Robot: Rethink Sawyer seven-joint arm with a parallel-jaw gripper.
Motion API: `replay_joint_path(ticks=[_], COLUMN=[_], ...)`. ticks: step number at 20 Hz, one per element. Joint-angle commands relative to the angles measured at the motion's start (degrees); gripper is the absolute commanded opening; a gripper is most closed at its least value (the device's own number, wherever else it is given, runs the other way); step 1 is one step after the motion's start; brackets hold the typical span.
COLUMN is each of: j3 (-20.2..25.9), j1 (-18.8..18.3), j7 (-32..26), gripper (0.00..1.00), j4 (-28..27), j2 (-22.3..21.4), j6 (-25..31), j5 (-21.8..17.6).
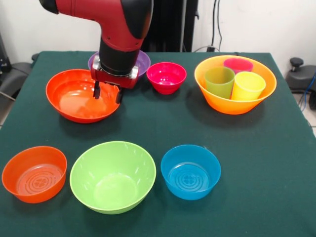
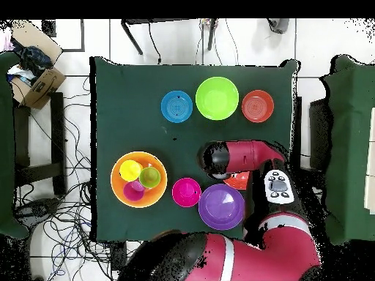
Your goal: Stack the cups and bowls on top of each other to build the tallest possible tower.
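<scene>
My gripper point(image 1: 107, 94) is open and empty, hanging low over the right side of the wide red-orange bowl point(image 1: 74, 98), with one fingertip point(image 1: 119, 96) near its rim. The purple bowl point(image 1: 142, 60) sits behind the arm and the small pink bowl point(image 1: 166, 76) to its right. The big orange bowl point(image 1: 232, 106) at the back right holds the green cup point(image 1: 219, 81), the yellow cup point(image 1: 247, 85) and a magenta-purple cup point(image 1: 238, 64). The small orange bowl point(image 1: 34, 174), lime green bowl point(image 1: 112, 176) and small blue bowl point(image 1: 190, 171) stand in a front row. No tower stands.
All bowls sit upright on a dark green tablecloth point(image 1: 148, 123). In the overhead view the arm point(image 2: 242, 156) covers the gripper and most of the red-orange bowl point(image 2: 238, 180). Chairs and a cardboard box point(image 2: 33, 80) stand off the table.
</scene>
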Motion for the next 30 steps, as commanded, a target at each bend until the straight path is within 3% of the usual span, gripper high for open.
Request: replay_joint_path(ticks=[1, 30], j3=[8.9, 17.4], j1=[-1.8, -8.3], j7=[-6.5, -8.5], gripper=[1.0, 1.0], j4=[3.0, 7.8], j2=[-0.3, -5.5], j6=[-4.2, 1.1], j5=[-1.9, -0.7])
